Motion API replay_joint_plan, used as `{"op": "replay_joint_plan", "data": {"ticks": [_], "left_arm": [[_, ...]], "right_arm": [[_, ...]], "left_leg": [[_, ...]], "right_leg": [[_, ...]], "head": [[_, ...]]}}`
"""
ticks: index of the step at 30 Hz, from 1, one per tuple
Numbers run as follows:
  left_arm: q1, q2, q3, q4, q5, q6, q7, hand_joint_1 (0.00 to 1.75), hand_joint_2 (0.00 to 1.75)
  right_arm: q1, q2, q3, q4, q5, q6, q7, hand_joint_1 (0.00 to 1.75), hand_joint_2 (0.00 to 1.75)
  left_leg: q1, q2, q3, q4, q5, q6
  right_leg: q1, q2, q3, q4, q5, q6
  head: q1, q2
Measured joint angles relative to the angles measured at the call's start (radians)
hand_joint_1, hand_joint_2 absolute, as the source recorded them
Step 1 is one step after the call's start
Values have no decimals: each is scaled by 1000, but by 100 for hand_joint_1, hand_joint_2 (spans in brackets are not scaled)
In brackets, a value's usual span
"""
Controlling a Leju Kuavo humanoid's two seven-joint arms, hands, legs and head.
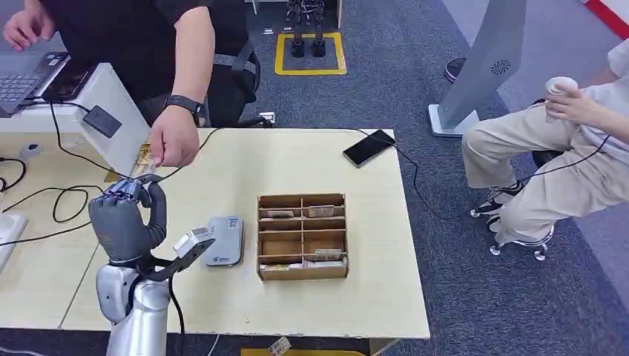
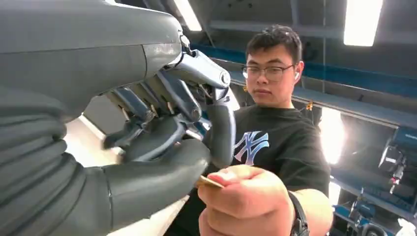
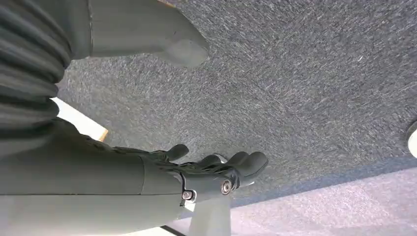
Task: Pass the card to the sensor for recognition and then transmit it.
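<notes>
My left hand [image 1: 126,219] is raised over the table's left part, fingers pointing up towards a person's hand [image 1: 174,137]. In the left wrist view the thin tan card [image 2: 210,182] sticks out from between my thumb and a finger [image 2: 221,132] of the left hand [image 2: 162,132], and the person's hand [image 2: 246,201] grips its other end. The grey card sensor [image 1: 225,239] lies flat on the table just right of my left arm. My right hand [image 3: 211,169] hangs over grey carpet, its fingers loosely apart and holding nothing.
A cardboard organiser box [image 1: 302,236] with cards in its slots stands right of the sensor. A black phone [image 1: 369,147] lies at the light wooden table's [image 1: 311,163] far edge. A laptop [image 1: 22,74] and cables sit at far left. Another person [image 1: 549,148] sits to the right.
</notes>
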Motion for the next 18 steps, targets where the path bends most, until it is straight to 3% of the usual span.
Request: {"op": "replay_joint_plan", "data": {"ticks": [5,11,12,18], "left_arm": [[1,0,0,-15,77,0,0,0,175],[2,0,0,-35,90,0,0,0,175],[2,0,0,-40,97,0,0,0,0],[4,1,1,-78,111,0,1,0,0]], "right_arm": [[0,0,0,0,2,0,3,0,175],[0,0,0,0,3,0,3,0,175],[0,0,0,0,4,0,3,0,175],[0,0,0,0,9,0,2,0,175]], "left_leg": [[0,0,0,0,0,0],[0,0,-1,0,0,0],[0,0,-1,0,0,0],[0,0,-1,0,0,0]], "right_leg": [[0,0,0,0,0,0],[0,0,0,0,0,0],[0,0,0,0,0,0],[0,0,0,0,0,0]], "head": [[0,0],[0,0],[0,0],[0,0]]}}
